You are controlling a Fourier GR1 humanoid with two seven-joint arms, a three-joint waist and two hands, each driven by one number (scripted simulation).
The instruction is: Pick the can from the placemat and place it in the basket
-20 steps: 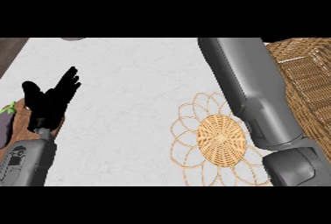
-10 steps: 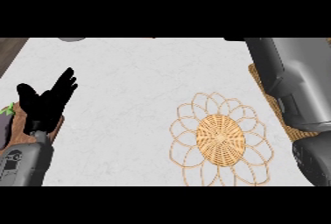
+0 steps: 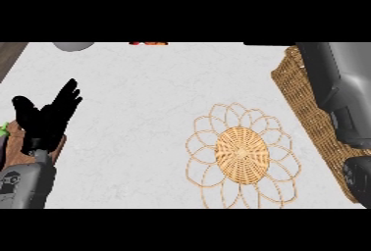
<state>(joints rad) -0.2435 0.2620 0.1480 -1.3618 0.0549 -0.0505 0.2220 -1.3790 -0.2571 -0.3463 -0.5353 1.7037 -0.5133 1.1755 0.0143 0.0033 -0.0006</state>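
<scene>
Left hand: the black left hand is at the left side, with its fingers straight and spread apart, pointing up. It holds nothing and is just resting.
Right arm: a big grey right forearm comes down the right side. The right hand does not show, so I cannot tell if it is open or closed.
Can: I cannot see the can anywhere. It is not on the placemat.
Placemat: the round woven placemat lies on the counter, right of the middle. It looks like a flower with thin loops all around. Nothing sits on it.
Basket: the brown wicker basket is at the right edge, just beside the placemat. The grey forearm covers part of it.
Counter: the counter is white and a bit speckled.
Top edge: a grey round thing and something red and orange peek in at the top.
</scene>
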